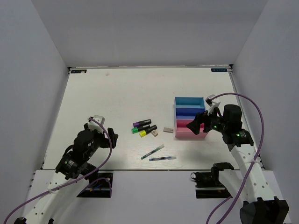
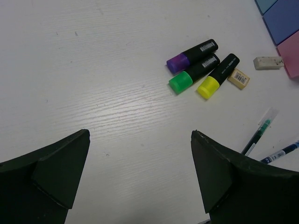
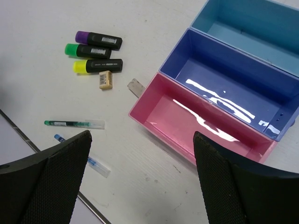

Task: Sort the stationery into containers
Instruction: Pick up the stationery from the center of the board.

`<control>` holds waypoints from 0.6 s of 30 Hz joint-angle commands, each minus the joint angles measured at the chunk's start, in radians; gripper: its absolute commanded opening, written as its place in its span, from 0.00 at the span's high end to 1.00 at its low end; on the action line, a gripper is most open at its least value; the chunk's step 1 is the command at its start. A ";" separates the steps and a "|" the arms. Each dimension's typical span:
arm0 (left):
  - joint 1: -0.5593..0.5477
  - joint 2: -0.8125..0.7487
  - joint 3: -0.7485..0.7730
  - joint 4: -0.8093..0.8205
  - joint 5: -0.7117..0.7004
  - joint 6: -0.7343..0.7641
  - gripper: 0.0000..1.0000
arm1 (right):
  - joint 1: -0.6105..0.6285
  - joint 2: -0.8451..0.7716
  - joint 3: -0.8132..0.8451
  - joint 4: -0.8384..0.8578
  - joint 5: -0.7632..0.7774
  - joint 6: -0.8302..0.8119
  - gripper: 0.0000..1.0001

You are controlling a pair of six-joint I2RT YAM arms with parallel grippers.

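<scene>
White tabletop (image 1: 117, 98) holds loose stationery left of the three-bin organiser (image 1: 189, 103).
Three highlighters (image 1: 144, 129), two erasers (image 1: 168, 130) and two pens (image 1: 153, 151) lie outside it; left gripper (image 1: 112, 136) and right gripper (image 1: 196, 123) both gape.

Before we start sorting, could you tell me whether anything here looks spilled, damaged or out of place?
Nothing stands out: the highlighters, pens and erasers lie loose on the table, and the organiser sits upright and looks empty.

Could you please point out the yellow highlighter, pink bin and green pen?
Yellow-capped black highlighter (image 2: 219, 74): left wrist view, barrel.
Pink plastic bin (image 3: 180, 116): right wrist view, floor.
Thin green pen (image 3: 74, 123): right wrist view, barrel.
</scene>
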 commanded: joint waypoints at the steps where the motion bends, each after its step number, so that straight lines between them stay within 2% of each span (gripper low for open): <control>1: -0.001 0.003 0.004 -0.003 0.019 0.006 0.00 | -0.003 -0.020 0.001 0.032 -0.015 0.005 0.10; 10: -0.002 0.013 0.004 -0.006 0.024 0.006 0.00 | -0.004 -0.016 -0.007 0.031 -0.030 -0.018 0.10; 11: -0.001 0.011 0.004 -0.006 0.025 0.006 0.07 | -0.004 -0.017 -0.009 0.028 -0.038 -0.027 0.10; 12: -0.001 0.016 0.003 -0.003 0.040 0.007 0.30 | -0.001 -0.016 -0.012 0.029 -0.043 -0.033 0.10; 13: -0.001 0.017 0.006 0.000 0.045 0.016 0.69 | -0.001 -0.013 -0.013 0.026 -0.049 -0.045 0.10; 14: -0.001 0.019 0.006 -0.003 0.047 0.016 1.00 | -0.001 -0.011 -0.015 0.017 -0.082 -0.087 0.10; 15: -0.001 0.026 0.009 -0.009 0.036 0.009 1.00 | 0.000 -0.010 -0.018 0.008 -0.098 -0.111 0.10; 16: -0.001 0.032 0.009 -0.003 0.042 0.006 1.00 | -0.001 -0.014 -0.019 -0.009 -0.112 -0.136 0.19; 17: -0.002 0.034 0.009 0.000 0.045 0.007 1.00 | -0.001 -0.014 -0.024 -0.018 -0.162 -0.203 0.52; 18: -0.001 0.036 0.010 -0.001 0.034 0.007 0.68 | -0.001 -0.017 -0.025 -0.031 -0.185 -0.216 0.73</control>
